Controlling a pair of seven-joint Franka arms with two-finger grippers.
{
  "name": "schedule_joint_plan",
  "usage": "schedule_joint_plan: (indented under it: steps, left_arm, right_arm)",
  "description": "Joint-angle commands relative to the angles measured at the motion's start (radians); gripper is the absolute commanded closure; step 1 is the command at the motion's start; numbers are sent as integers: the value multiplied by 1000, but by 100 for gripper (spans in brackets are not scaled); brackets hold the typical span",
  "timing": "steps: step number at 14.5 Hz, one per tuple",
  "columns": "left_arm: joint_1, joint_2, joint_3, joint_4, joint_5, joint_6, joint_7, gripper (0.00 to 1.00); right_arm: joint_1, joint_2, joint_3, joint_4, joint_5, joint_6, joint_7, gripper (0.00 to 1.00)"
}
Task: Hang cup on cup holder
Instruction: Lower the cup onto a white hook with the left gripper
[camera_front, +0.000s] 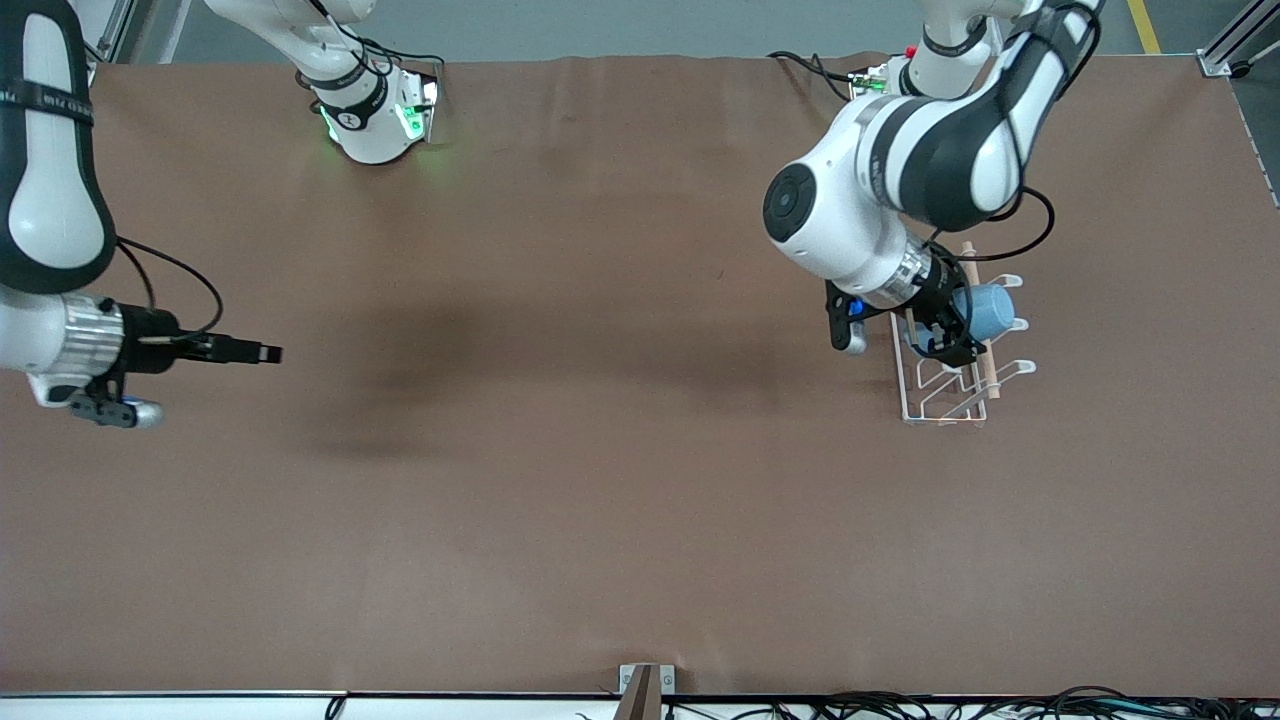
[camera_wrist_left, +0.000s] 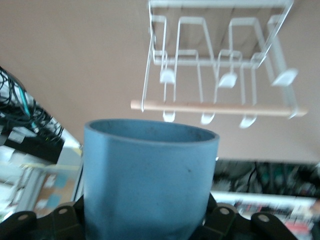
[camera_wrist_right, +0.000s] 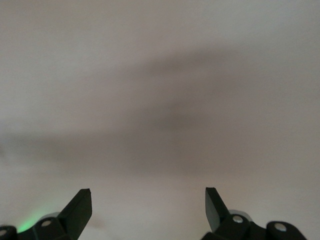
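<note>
Front view. We see the left gripper (camera_front: 950, 325) at about three o'clock from the table's centre, raised over the cup holder (camera_front: 950, 385), a white wire rack standing on the brown table (camera_front: 600, 450) toward the left arm's end. Its jaws are clamped on the cup (camera_front: 985, 310), a small light-blue tumbler carried on its side above the rack's wooden rod (camera_front: 990, 375); whether the cup touches a prong we cannot tell.

Left wrist view. We look past the cup (camera_wrist_left: 150, 175), gripped low on its body between the black fingers (camera_wrist_left: 65, 220), its open mouth turned toward the cup holder (camera_wrist_left: 220, 65). The looped prongs (camera_wrist_left: 227, 80) and the rod (camera_wrist_left: 215, 107) lie apart from the cup's rim.

Right arm. We find the right gripper (camera_front: 265, 352) moving at about nine o'clock from the table's centre, over bare table at the right arm's end. In the right wrist view its two fingers (camera_wrist_right: 77, 210) stand wide apart, and nothing lies between them.
</note>
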Motion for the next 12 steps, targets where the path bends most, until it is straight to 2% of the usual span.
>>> schedule_joint_plan:
  steps: [1, 4, 6, 7, 9, 10, 12]
  left_arm:
    - [3, 14, -3, -75, 133, -6, 1, 99]
    - [-9, 104, 0, -102, 253, -39, -1, 99]
    - [-11, 181, -1, -100, 343, -120, -28, 99]
    - [-11, 210, -1, -100, 365, -133, -57, 99]
    - [-5, 253, 2, -100, 412, -136, -84, 98]
    - [-3, 271, 3, -96, 431, -136, -93, 97]
    - [-3, 308, 3, -91, 445, -136, -140, 94]
  right_arm:
    - [9, -76, 13, 37, -166, -1, 38, 0]
    - [8, -168, 13, 49, -192, -26, 29, 0]
    - [22, -167, 31, 141, -325, -88, 37, 0]
    - [23, -165, 32, 181, -336, -101, 38, 0]
    - [19, -197, 30, 191, -312, -139, 81, 0]
    - [14, -220, 22, 191, -271, -158, 113, 0]
    - [13, -260, 19, 184, -260, -204, 135, 0]
